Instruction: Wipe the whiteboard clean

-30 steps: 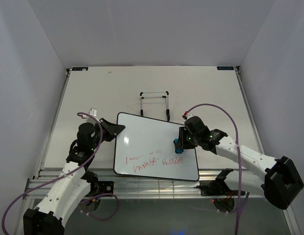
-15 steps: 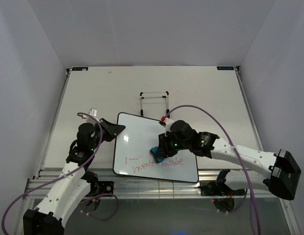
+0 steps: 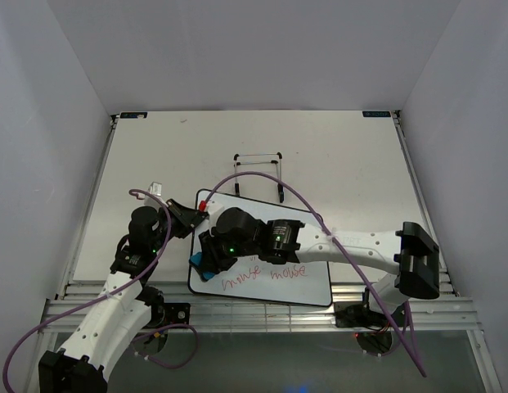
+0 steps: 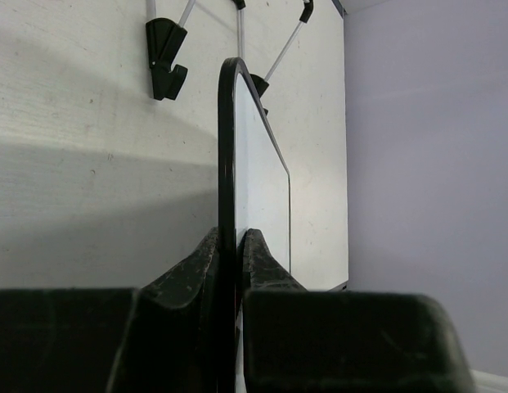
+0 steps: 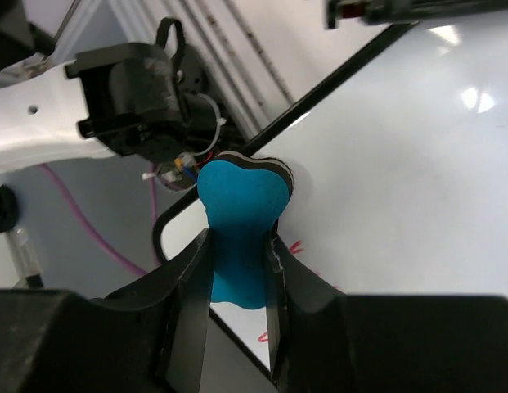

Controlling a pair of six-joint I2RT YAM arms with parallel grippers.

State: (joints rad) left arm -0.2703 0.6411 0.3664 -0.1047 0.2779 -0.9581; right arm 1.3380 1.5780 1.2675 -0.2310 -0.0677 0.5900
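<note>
The whiteboard, white with a thin black rim, is held at a tilt over the table near the front. Red handwriting runs along its near edge. My left gripper is shut on the board's far left corner; in the left wrist view the rim runs edge-on between the fingers. My right gripper is shut on the blue bone-shaped eraser and presses it on the board near its left edge. Red marks show beside the eraser in the right wrist view.
A silver wire stand lies on the table just behind the board, also in the left wrist view. The right arm reaches across the board from the right. A metal rail runs along the table's near edge.
My right gripper has swept the eraser leftward across the board, from its right side to its left edge. The upper line of red writing is partly wiped away. The left arm has not moved.
</note>
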